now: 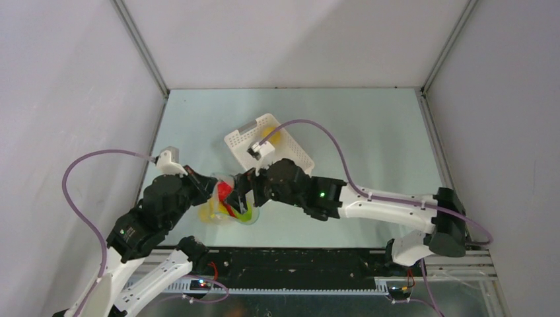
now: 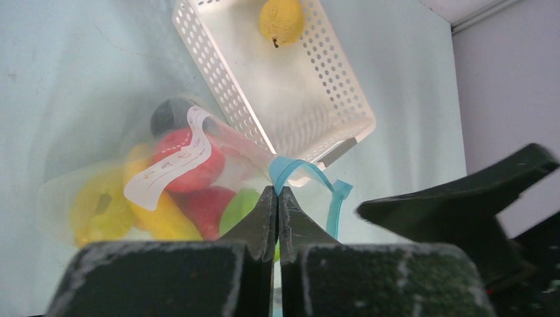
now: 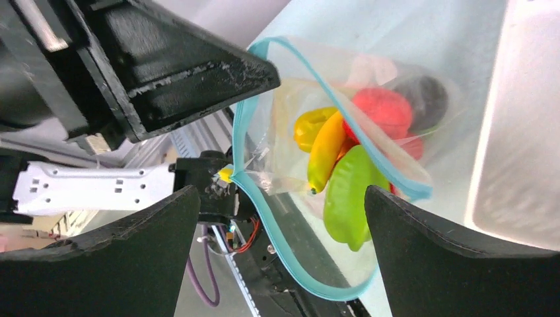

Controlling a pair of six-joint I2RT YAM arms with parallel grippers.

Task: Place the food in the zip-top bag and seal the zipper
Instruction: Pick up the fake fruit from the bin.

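The zip-top bag lies between the two arms, and its mouth gapes toward my right gripper. The zipper loops wide apart. My left gripper is shut on the zipper at one end of the mouth. My right gripper stands open at the mouth with nothing between its fingers. Food fills the bag: a banana, a red apple, a dark round fruit and a green piece close to the mouth. A yellow lemon sits in the basket.
The white slotted basket stands just behind the bag, right beside my right wrist. The black rail of the arm bases runs along the near edge below the bag. Grey walls close in the table on three sides.
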